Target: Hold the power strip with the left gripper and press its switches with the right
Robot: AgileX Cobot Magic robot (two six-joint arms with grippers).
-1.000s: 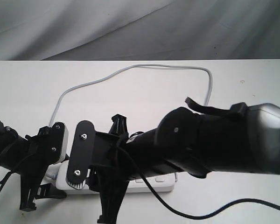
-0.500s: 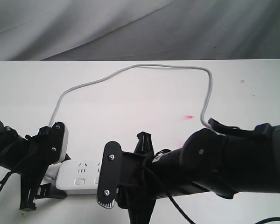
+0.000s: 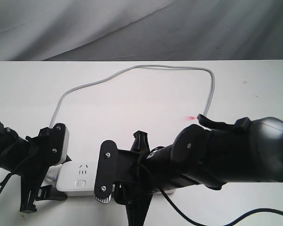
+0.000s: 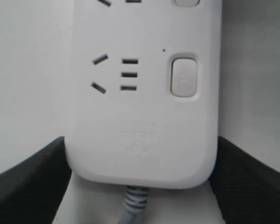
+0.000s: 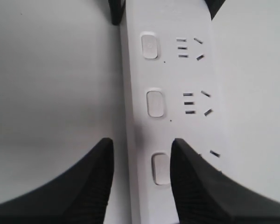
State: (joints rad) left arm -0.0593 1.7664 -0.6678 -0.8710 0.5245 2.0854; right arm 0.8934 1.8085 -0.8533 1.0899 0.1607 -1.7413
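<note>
The power strip is smooth white plastic with a soft satin sheen. Its switches are the same plastic, a shade greyer and matt. The cord has a smooth pale grey sheath, ribbed where it enters the strip. The worktop is plain white, matt and even. Toward 12 o'clock in the exterior view lies grey cloth, matt and creased.

The right tool has black fingers with finely ridged matt faces. Its flat plate is dull black with pale metal screws, and the arm casing behind it is glossy black plastic.

The pads of the left tool look matt and dark, and its block is light grey plastic.
</note>
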